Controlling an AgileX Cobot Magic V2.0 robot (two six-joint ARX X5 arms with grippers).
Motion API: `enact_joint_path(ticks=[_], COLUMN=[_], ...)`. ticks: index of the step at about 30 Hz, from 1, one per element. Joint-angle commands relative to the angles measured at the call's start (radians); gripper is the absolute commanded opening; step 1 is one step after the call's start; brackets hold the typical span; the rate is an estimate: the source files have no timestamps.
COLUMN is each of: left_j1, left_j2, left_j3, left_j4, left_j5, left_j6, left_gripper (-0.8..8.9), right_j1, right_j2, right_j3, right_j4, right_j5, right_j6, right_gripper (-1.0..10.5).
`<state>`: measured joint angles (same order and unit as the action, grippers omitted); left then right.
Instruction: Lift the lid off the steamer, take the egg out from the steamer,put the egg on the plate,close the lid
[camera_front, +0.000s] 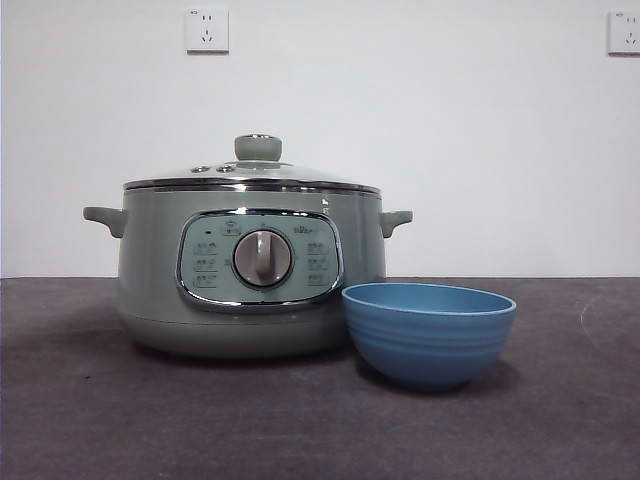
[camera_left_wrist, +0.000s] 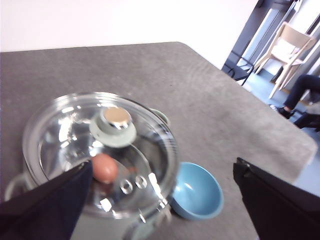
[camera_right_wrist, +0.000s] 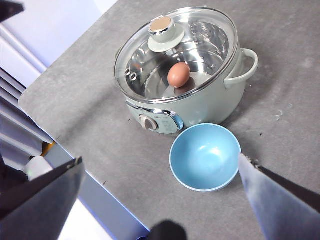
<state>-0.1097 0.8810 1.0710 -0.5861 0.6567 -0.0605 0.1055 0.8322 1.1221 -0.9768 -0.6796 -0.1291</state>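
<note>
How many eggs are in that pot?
1. A single brownish egg lies inside the steamer, seen through the closed glass lid. No other shows through the glass, though the rim could hide part of the floor.

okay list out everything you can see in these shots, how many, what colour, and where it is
steamer: one, pale sage green, on the grey table, behind and beside the plate
lid: one, clear glass with a chrome rim and green knob, closed on the steamer
egg: one, brownish, inside the steamer under the lid
plate: one, sky blue, a deep bowl, empty, by the steamer's dial side
table: one, dark grey
wall sockets: two, white, on the wall behind
chairs: two, one pale wood and one black, beyond the table
left claw: open, off to the side of the steamer and higher than it
right claw: open, away from the plate and higher than it
</note>
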Motion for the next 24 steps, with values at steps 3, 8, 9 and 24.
enact_joint_path(ticks=[3,8,9,24], left_j1=[-0.106,-0.227,-0.246,-0.356], left_j2=[0.15,0.296,0.319,0.623], left_j3=[0.064,0.097,0.098,0.098], left_j4=[0.108,0.259,0.284,0.489], left_j5=[-0.133,-0.287,-0.312,-0.52], left_j6=[0.03,0.089,0.1,0.249], left_gripper=[4.71,4.71,4.71,4.7], right_j1=[0.002,0.002,0.002,0.002], right_j2=[0.002,0.011,0.013,0.021], right_j3=[0.003,0.003,0.003,0.003], right_j4=[0.003,0.003,0.003,0.002], right_j5=[-0.001,-0.001,-0.001,-0.001], right_j6=[0.001,0.001,0.001,0.001], right_gripper=[6.0,6.0,6.0,6.0])
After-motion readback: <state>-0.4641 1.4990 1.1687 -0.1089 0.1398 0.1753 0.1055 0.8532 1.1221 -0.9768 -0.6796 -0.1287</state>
